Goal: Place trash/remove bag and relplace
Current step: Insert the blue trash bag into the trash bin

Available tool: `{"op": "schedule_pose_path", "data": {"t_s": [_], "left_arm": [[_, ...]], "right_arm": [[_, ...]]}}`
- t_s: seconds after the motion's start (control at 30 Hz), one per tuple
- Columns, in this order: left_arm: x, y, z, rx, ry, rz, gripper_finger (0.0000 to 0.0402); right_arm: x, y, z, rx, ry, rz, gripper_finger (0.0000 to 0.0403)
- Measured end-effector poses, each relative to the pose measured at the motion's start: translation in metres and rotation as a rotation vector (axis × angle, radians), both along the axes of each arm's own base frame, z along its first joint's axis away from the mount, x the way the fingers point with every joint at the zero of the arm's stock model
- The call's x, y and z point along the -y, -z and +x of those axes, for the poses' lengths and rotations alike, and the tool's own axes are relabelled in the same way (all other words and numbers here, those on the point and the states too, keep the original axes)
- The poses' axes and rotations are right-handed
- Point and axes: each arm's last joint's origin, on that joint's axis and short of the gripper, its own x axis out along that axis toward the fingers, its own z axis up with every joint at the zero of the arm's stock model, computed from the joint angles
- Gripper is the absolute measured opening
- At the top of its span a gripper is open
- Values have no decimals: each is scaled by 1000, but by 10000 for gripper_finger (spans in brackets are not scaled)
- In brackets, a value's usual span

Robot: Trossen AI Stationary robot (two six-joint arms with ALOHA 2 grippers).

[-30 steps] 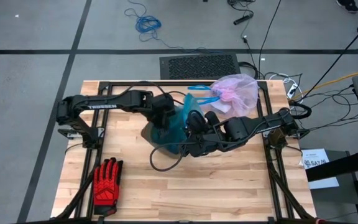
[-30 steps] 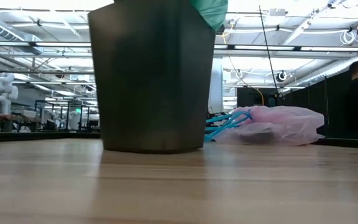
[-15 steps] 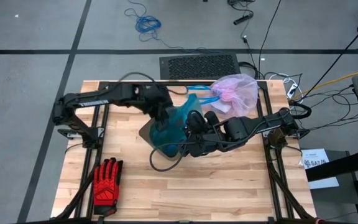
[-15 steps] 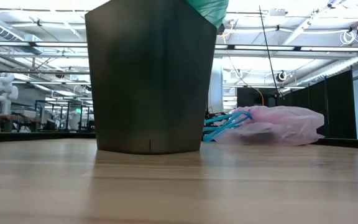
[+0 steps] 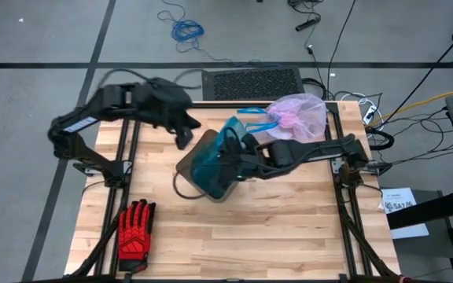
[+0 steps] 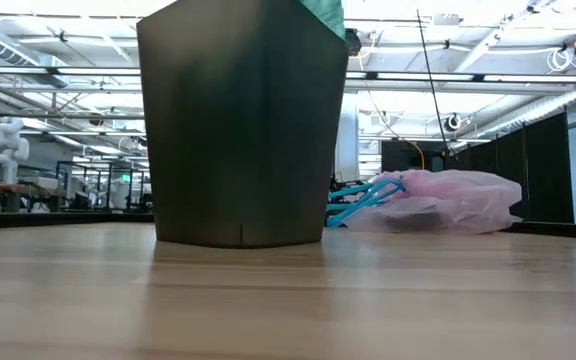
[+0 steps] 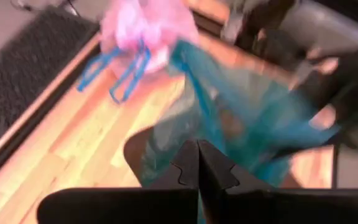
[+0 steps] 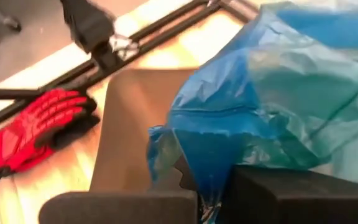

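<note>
One bin, one teal bag pinched by right claw, left claw closed empty, one pink bag, one glove

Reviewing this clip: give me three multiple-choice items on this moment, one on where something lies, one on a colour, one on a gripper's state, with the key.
1. Where does the red glove lie on the table?
A. beside the pink bag
B. inside the bin
C. near the front left corner, seen from above

2. What colour is the bag draped over the bin?
A. teal-blue
B. yellow
C. white

3. How does the right gripper stand?
A. wide open above the glove
B. shut on the teal bag
C. resting on the floor mat

Key: 1 C, the high view shows the glove alone at that corner, far from the pink bag. 2 A, teal plastic covers the bin mouth. 3 B, the right wrist view shows its fingers pinching the plastic. The left gripper, shut and empty, hangs near the table's far left part.
</note>
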Motion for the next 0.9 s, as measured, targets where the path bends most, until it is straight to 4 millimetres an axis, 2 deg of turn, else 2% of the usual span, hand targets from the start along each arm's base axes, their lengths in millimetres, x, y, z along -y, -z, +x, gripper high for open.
{"op": "schedule_pose_path", "data": {"t_s": [0.1, 0.23, 0.43, 0.53, 0.63, 0.8, 0.9], "left_arm": [[2, -13, -20, 61, -40, -17, 0], [4, -18, -40, 66, -90, -26, 0], [6, -20, -57, 44, -140, -6, 0], [6, -21, -59, 49, -141, -6, 0], [7, -22, -62, 56, -142, -5, 0], [7, -25, -69, 70, -161, 14, 0], [7, -24, -70, 54, -152, 23, 0]], "right_arm": [[7, 16, 14, -43, -27, 51, 0], [16, 40, 31, -101, -36, 103, 0], [34, 81, 56, -202, -72, 224, 0], [39, 93, 61, -235, -101, 279, 0], [39, 88, 59, -226, -129, 298, 0], [36, 60, 50, -146, -231, 361, 0], [35, 52, 47, -116, -265, 399, 2]]}}
